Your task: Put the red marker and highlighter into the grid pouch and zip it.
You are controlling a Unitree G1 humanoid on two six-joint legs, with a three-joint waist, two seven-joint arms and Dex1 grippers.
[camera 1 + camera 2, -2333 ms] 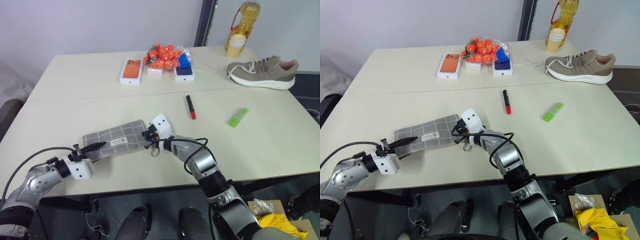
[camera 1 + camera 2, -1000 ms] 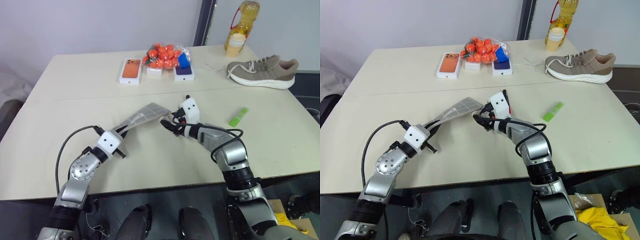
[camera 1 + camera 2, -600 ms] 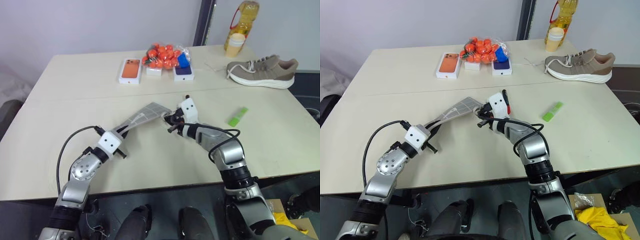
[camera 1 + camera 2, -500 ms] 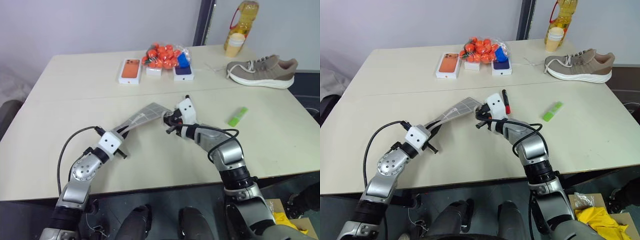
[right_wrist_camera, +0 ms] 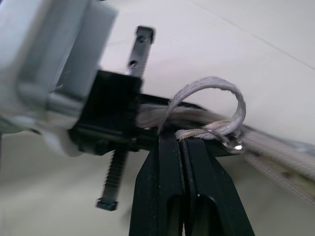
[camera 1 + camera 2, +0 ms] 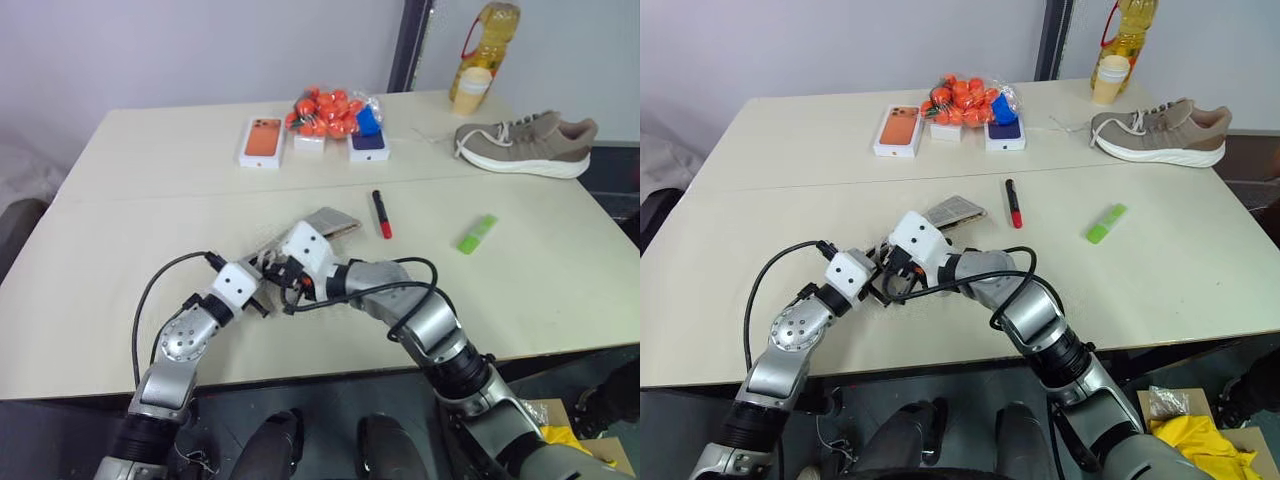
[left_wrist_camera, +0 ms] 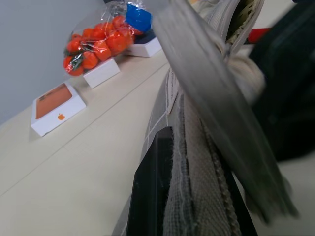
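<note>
The grid pouch (image 6: 328,222) hangs raised over the table, its near end pinched in my shut left gripper (image 6: 262,272). In the left wrist view the pouch (image 7: 197,162) gapes apart along its zipper. My right gripper (image 5: 183,140) is shut on the pale cord zipper pull (image 5: 216,96), right beside the left gripper's black fingers (image 5: 106,115). The red marker (image 6: 381,213) lies on the table just past the pouch's far end. The green highlighter (image 6: 477,234) lies farther right.
At the back of the table stand an orange phone box (image 6: 264,141), a bag of small oranges (image 6: 325,112) and a blue box (image 6: 368,146). A beige shoe (image 6: 525,146) and an oil bottle (image 6: 483,55) sit at the back right.
My right gripper shut on the zipper pull at the pouch's far end and drew it along the pouch to the left gripper. The marker, hidden behind the right hand before, is uncovered.
</note>
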